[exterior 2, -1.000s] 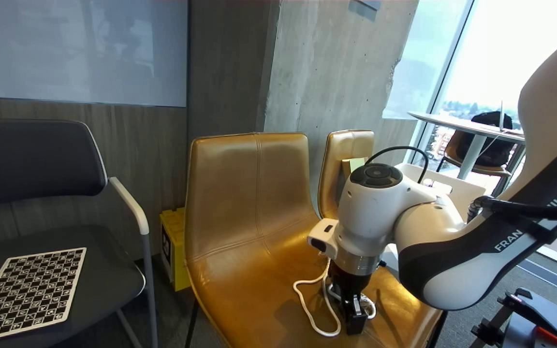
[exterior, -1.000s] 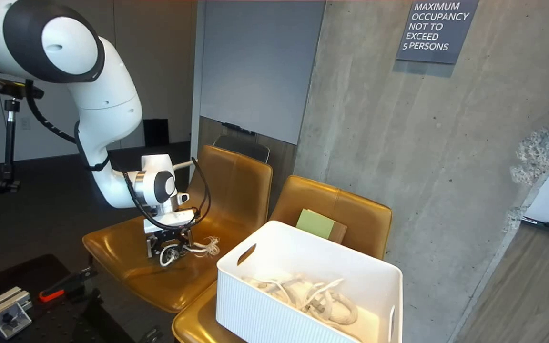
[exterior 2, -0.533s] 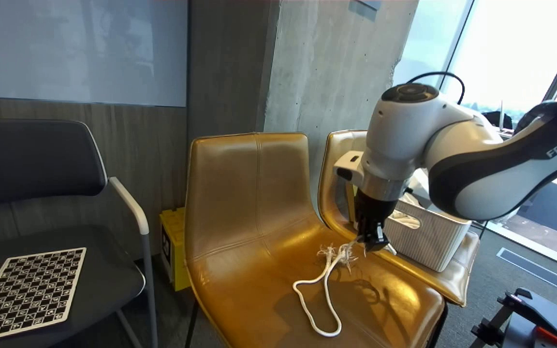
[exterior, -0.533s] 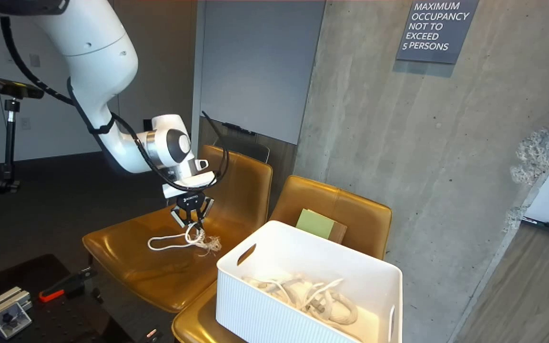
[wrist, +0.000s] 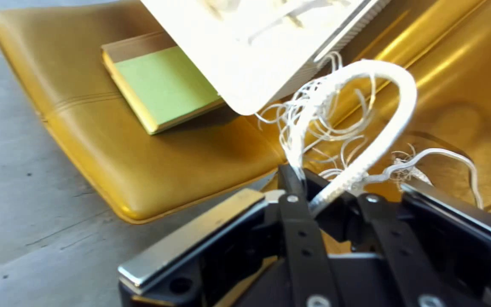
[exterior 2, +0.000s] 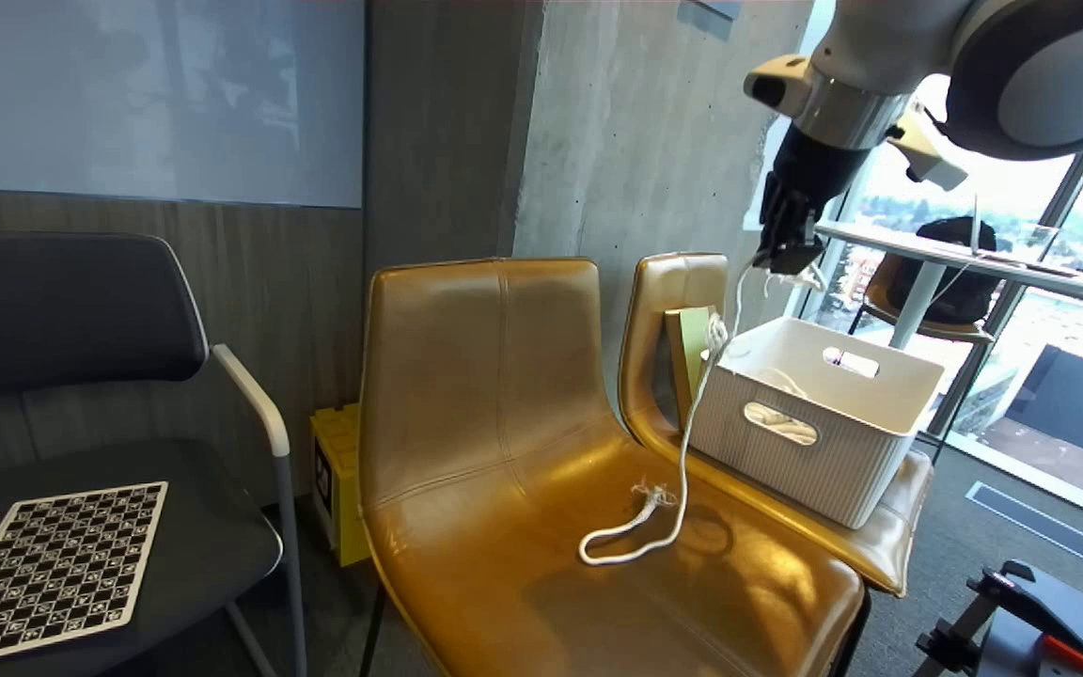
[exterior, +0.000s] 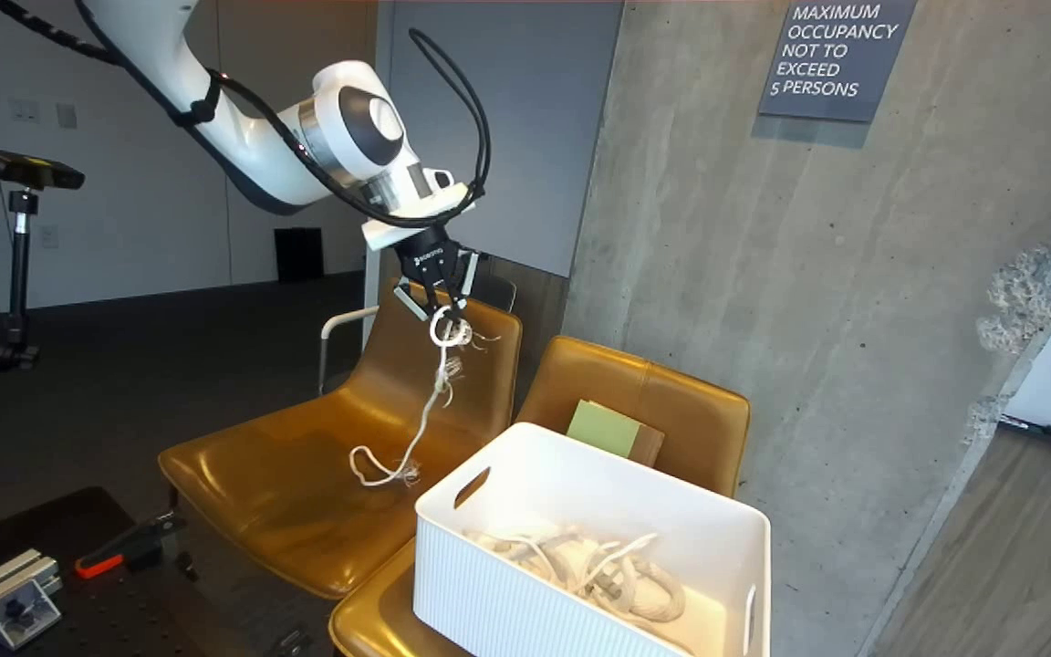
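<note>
My gripper (exterior: 450, 315) is shut on a white rope (exterior: 426, 415) and holds it up in the air. In the wrist view the gripper (wrist: 301, 181) pinches the rope (wrist: 388, 132), which bends in a loop above the fingers with frayed strands around it. In an exterior view the rope (exterior 2: 684, 470) hangs from the gripper (exterior 2: 786, 261) with a knot partway down. Its lower end lies curled on the seat of a tan leather chair (exterior 2: 494, 376). A white ribbed basket (exterior: 489, 584) with pale ropes (exterior: 662, 598) inside stands on the neighbouring tan chair (exterior: 681, 392), lower than the gripper.
A green and brown book-like object (exterior: 603, 429) leans between the basket and the chair back. A dark chair (exterior 2: 62, 310) bears a checkered board (exterior 2: 57, 564). A black table with a clamp (exterior: 129, 543) is at the front. A concrete wall (exterior: 808, 274) rises behind.
My gripper has risen from the tan chair seat and moved toward the basket's side. It has lifted the rope, whose lower end still touches the seat.
</note>
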Robot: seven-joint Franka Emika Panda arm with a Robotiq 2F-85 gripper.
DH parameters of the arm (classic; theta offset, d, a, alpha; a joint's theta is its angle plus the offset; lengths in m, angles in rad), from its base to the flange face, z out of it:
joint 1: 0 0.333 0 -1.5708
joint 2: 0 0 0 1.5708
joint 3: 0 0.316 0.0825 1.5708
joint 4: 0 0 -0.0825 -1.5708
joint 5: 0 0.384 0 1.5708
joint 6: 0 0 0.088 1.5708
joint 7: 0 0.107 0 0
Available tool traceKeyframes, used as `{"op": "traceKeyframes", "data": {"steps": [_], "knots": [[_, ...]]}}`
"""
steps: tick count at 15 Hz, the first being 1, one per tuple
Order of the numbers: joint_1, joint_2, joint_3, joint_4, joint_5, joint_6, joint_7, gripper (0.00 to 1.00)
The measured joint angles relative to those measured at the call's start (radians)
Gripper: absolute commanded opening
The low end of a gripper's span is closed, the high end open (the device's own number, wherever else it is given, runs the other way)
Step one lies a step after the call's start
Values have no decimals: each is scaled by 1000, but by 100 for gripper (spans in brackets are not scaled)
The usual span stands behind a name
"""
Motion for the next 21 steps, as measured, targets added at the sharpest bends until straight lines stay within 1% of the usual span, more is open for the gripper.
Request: {"op": "traceKeyframes", "data": {"steps": [2,4,8,10,11,14,17,19,21], "knots": [[-39,-67,5,32,12,-26,-46,1],[-76,-121,7,77,31,-66,-120,1],[-143,-192,5,206,149,-204,-385,1],[-157,-221,5,251,185,-268,-483,1],[-157,-234,6,261,187,-291,-510,1],[-151,-269,33,246,184,-328,-541,1],[-123,-293,83,183,170,-344,-531,1],[-89,-313,130,105,139,-344,-482,1],[-50,-325,181,19,101,-344,-401,1]]}}
